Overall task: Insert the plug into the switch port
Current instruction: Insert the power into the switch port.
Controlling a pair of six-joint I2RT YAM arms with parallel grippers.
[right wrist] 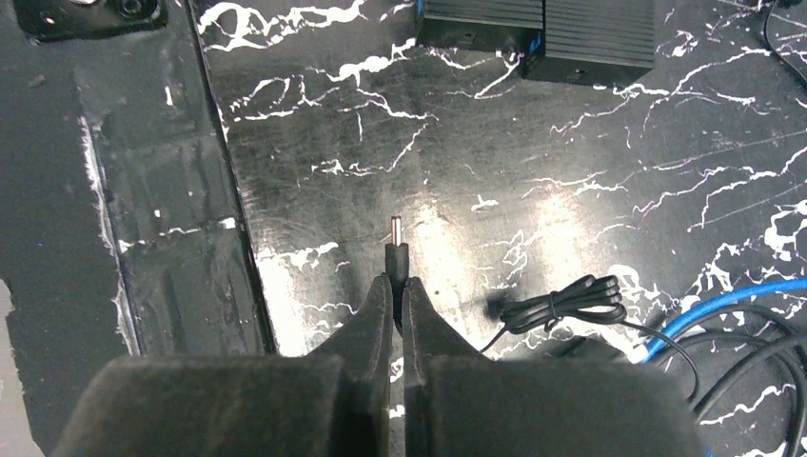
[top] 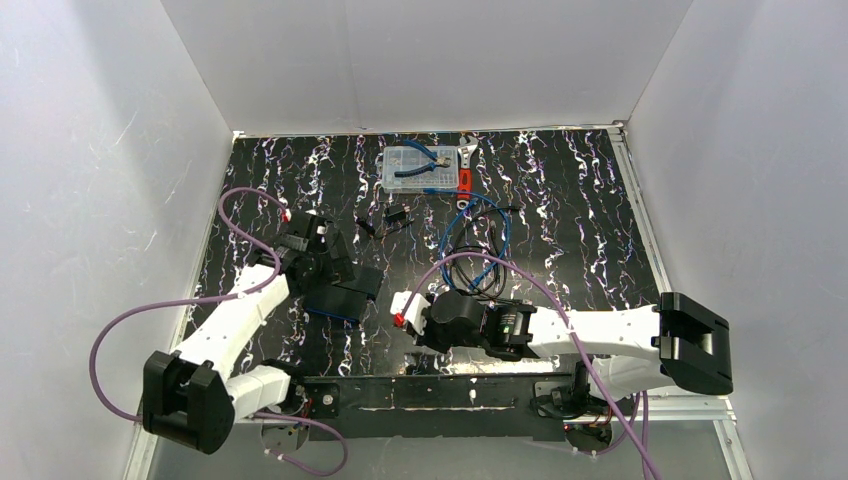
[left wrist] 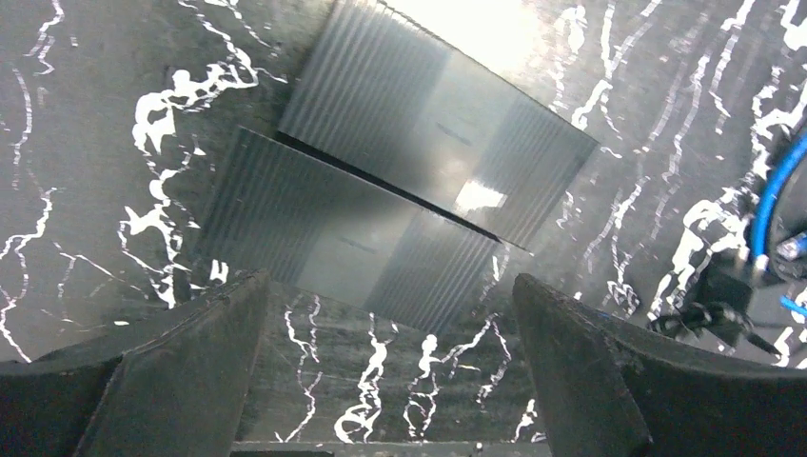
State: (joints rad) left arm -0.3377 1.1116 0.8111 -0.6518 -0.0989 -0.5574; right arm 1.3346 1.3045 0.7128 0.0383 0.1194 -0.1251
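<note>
Two flat, ribbed black boxes (top: 345, 297) lie side by side left of centre; they fill the left wrist view (left wrist: 381, 181) and sit at the top of the right wrist view (right wrist: 533, 29). A small round socket (right wrist: 578, 69) shows in the near edge of the right-hand box, so this looks like the switch port. My left gripper (left wrist: 390, 319) hangs open just short of the boxes, with nothing between its fingers (top: 325, 262). My right gripper (right wrist: 396, 281) is shut on the black barrel plug (right wrist: 396, 248). The plug's metal tip points toward the boxes, well short of them (top: 400, 310).
A clear parts box (top: 420, 168) with blue pliers and a red-handled wrench (top: 465, 180) stand at the back. Coiled blue and black cables (top: 480, 255) lie right of centre, with a tied black cable bundle (right wrist: 561, 300) beside my right fingers. A black mounting plate (top: 440, 392) runs along the near edge.
</note>
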